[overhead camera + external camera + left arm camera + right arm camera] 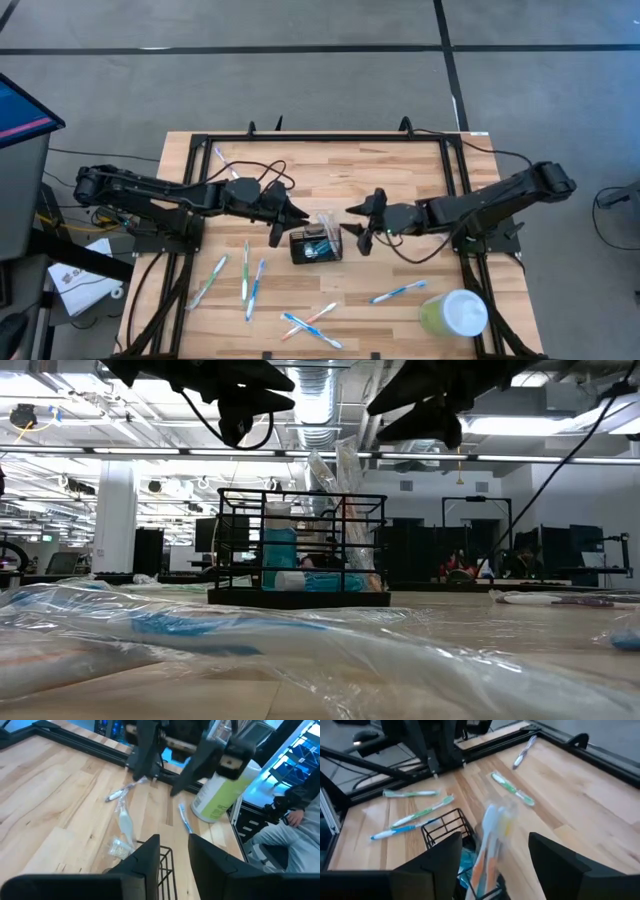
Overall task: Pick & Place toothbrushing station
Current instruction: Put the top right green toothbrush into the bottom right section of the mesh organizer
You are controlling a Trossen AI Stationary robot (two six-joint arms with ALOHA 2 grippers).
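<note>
On the wooden table point(390, 185), the toothbrushing station point(316, 246) sits at centre. The left gripper point(290, 222) hovers at its ten o'clock, fingers apart. The right gripper point(357, 222) hovers at two o'clock, fingers apart, holding nothing.

- The high view is evenly lit and sharp, with only soft, weak shadows on the desk point(330, 180).
- In the low view, the ceiling lamps point(520, 425) shine bright and make glare; the near plastic wrapping point(300, 650) is out of focus.
- In the right wrist view, the wrapped toothbrushes point(492, 840) are blurred.
- The left wrist view is bluish at its far side.
</note>
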